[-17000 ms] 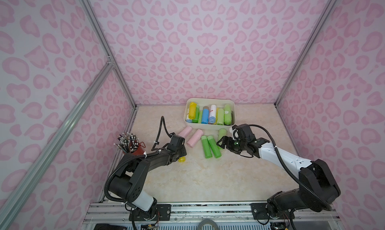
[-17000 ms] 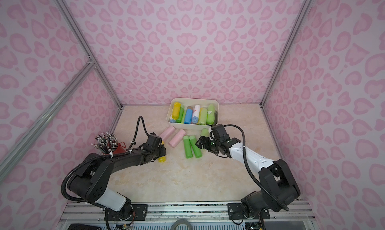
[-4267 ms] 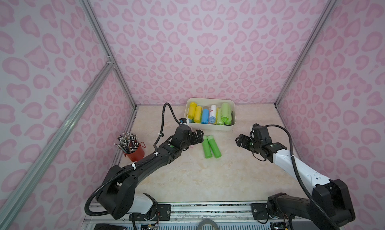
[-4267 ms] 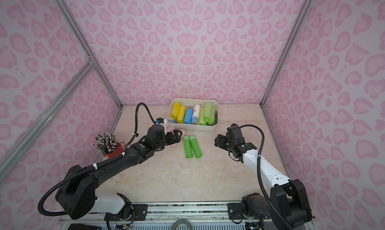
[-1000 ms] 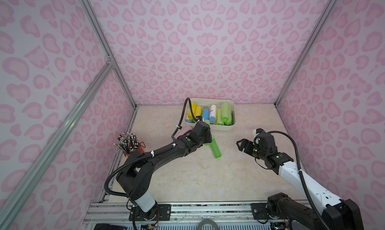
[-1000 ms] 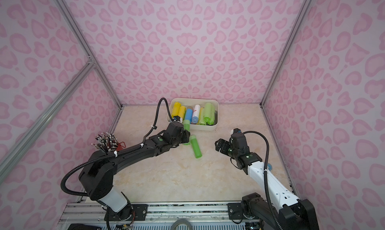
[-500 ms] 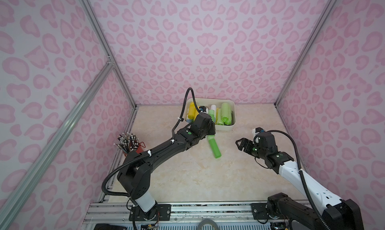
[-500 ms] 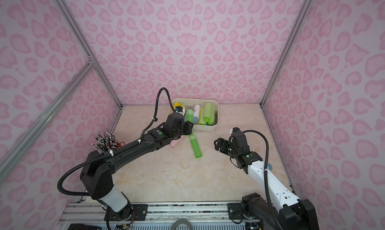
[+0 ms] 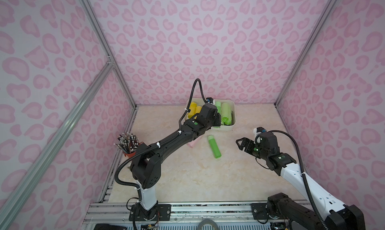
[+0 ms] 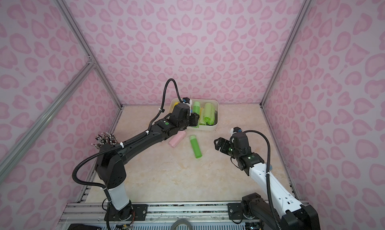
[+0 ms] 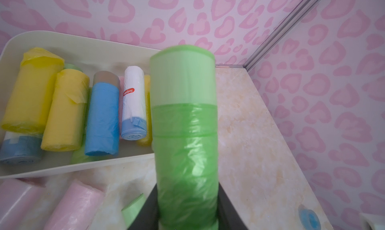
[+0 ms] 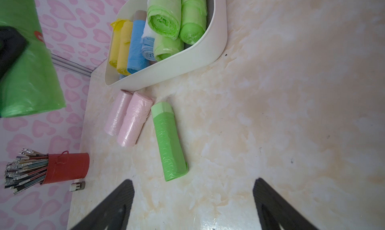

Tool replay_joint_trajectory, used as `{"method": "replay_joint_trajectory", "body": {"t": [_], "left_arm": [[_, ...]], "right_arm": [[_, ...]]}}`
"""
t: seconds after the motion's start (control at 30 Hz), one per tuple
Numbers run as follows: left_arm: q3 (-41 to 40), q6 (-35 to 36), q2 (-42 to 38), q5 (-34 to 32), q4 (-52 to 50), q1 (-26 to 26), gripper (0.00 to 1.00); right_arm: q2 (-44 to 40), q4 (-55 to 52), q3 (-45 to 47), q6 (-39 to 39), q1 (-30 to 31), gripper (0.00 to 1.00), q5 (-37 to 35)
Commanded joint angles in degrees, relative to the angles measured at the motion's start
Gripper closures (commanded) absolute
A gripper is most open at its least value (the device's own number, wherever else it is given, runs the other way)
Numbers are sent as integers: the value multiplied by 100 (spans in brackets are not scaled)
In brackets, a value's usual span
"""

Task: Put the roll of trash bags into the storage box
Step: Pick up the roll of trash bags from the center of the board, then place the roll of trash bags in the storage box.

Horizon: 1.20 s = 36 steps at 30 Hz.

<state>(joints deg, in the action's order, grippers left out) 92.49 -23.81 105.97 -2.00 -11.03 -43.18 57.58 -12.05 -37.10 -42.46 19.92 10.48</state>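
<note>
My left gripper [image 9: 217, 119] [image 11: 187, 199] is shut on a green roll of trash bags [image 11: 183, 135], lifted off the table at the near wall of the storage box [image 9: 233, 112] [image 10: 216, 114]. The same roll shows in the right wrist view [image 12: 27, 72]. The cream box [image 11: 62, 168] [image 12: 216, 41] holds yellow, blue, white and green rolls. Another green roll [image 9: 214, 146] [image 12: 168, 143] lies on the table in front of the box, beside two pink rolls [image 12: 133, 119] [image 10: 177, 139]. My right gripper [image 9: 241, 144] [image 12: 192, 183] is open and empty, to the right of that green roll.
A red cup of pencils [image 9: 129, 147] [image 12: 66, 168] stands at the left wall, with a small grey piece [image 12: 77, 186] next to it. A small blue object [image 11: 309, 218] lies near the right wall. Pink patterned walls close in three sides.
My left gripper has lifted the green roll off the table and carried it back toward the box. The right arm has stayed put, still open.
</note>
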Motion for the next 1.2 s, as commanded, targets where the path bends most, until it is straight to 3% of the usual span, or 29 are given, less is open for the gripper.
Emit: {"method": "replay_joint_trajectory", "body": {"t": [0.0, 0.73, 1.17], "left_arm": [[243, 182, 119, 90, 10, 71, 73], [2758, 439, 1740, 450, -1187, 558, 75], [3652, 404, 2501, 492, -1408, 703, 77]], "right_arm": [[-10, -51, 45, -60, 3, 10, 15], [-35, 97, 165, -298, 3, 10, 147], [-195, 46, 204, -325, 3, 10, 147]]}}
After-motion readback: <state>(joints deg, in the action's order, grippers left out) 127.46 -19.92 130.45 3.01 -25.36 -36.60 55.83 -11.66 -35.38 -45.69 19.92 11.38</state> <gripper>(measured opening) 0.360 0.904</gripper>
